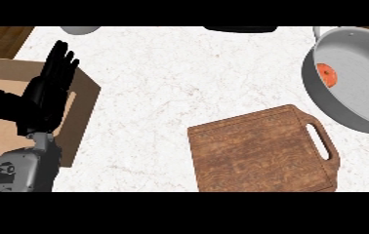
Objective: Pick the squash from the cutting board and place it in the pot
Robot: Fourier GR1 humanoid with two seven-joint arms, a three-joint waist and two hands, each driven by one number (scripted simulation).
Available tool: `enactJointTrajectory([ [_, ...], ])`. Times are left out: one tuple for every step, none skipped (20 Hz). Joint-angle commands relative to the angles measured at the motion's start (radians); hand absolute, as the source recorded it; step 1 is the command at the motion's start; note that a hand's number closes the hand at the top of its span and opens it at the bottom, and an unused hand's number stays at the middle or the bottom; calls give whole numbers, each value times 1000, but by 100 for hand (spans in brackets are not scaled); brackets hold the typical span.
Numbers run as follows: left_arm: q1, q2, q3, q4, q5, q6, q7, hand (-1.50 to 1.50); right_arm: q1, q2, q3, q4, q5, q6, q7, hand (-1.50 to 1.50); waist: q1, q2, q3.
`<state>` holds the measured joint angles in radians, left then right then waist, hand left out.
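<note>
An orange-red squash point(327, 74) lies inside the grey pot point(353, 101) at the right edge of the head view. The wooden cutting board point(259, 152) with a handle slot lies at the lower right, with nothing on its top. My left hand point(47, 94) stands at the left edge, fingers straight and pointing up, holding nothing. My right hand does not show.
A brown cardboard box point(75, 113) sits at the left, partly behind my left hand. A grey round object point(81, 29) and a dark object point(241, 29) peek in at the far edge of the white marble counter point(180, 82).
</note>
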<state>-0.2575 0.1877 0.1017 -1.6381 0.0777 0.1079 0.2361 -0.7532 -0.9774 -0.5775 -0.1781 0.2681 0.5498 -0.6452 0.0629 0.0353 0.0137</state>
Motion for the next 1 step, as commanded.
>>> enactJointTrajectory([
  [20, 5, 2, 3, 8, -18, -13, 0, 46, -33, 0, 1, -5, 154, -104, -150, -8, -2, 0],
])
